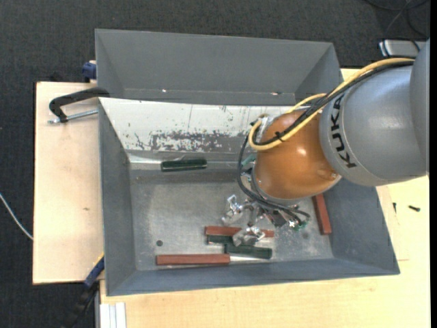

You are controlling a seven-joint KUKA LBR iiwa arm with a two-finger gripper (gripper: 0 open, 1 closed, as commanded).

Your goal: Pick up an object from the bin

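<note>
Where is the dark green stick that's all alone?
The dark green flat stick lies by the grey metal bin's far wall, left of the arm's orange cover.

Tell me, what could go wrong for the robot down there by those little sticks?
The gripper sits low among a short brown stick and, nearer the front, a dark green stick. They lie close together, so it might catch both, or just push one aside. The sticks also look thin and lie flat on the floor of the bin, so one could slip out when lifted.
</note>
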